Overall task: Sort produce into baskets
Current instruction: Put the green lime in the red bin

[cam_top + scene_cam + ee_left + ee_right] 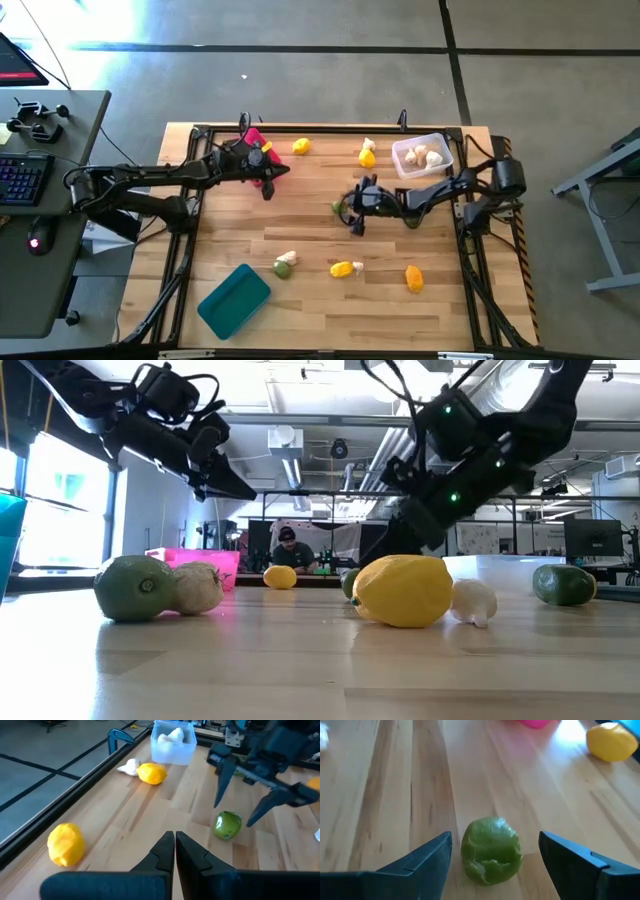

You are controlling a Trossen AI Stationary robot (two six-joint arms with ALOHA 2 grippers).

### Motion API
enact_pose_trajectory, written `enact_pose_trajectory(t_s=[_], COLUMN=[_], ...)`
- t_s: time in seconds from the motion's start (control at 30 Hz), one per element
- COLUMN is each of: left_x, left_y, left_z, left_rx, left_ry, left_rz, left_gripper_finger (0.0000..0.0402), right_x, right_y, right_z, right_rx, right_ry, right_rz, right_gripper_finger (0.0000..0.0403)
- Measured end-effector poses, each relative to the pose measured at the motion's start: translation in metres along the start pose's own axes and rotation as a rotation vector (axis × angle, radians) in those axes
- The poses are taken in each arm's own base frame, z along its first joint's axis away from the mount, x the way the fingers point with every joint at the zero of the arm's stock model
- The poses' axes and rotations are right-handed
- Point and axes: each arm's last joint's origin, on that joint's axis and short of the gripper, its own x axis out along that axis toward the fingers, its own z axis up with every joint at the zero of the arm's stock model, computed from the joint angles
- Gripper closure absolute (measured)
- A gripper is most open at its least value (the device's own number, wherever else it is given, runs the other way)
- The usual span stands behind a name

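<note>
**Three baskets, right gripper spread over a lime**

Three shallow plastic baskets on the wooden table: bright pink basket at the far left edge, mostly under the left arm; teal basket at the near left corner, tilted; whitish translucent basket at the far right, holding white garlic-like bulbs, about three.

Loose produce, counted from above:
- Four yellow-orange lemon-like ovals: far lemon just beside the pink basket, one left of the whitish basket, two near the front.
- Three dull green limes: centre lime, front lime, one under the right arm.
- Three loose white bulbs, each touching a fruit.

Right gripper sits at table centre, fingers spread wide, either side of the centre lime, not touching it. Lime rests on the wood.

Left gripper hangs by the pink basket, fingers pressed together, nothing between them.

Open room: bare wood between centre lime and teal basket; front centre strip holds five pieces.
</note>
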Motion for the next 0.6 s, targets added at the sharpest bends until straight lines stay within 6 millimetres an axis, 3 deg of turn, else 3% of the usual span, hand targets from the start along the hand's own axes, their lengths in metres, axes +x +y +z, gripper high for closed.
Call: enact_pose_trajectory(t_s=[0.3, 0.6], left_x=[0.001, 0.002], left_y=[-0.008, -0.026], left_z=[0.0, 0.002], left_rx=[0.004, 0.052], left_ry=[0.001, -0.019], left_rz=[-0.032, -0.104], left_gripper_finger=[0.0399, 0.0399], right_x=[0.009, 0.014], right_y=[-0.001, -0.009], right_z=[-0.01, -0.01], right_rx=[-0.005, 0.022], right_ry=[0.044, 0.005], right_rz=[0.039, 0.109], right_gripper_finger=[0.012, 0.0164])
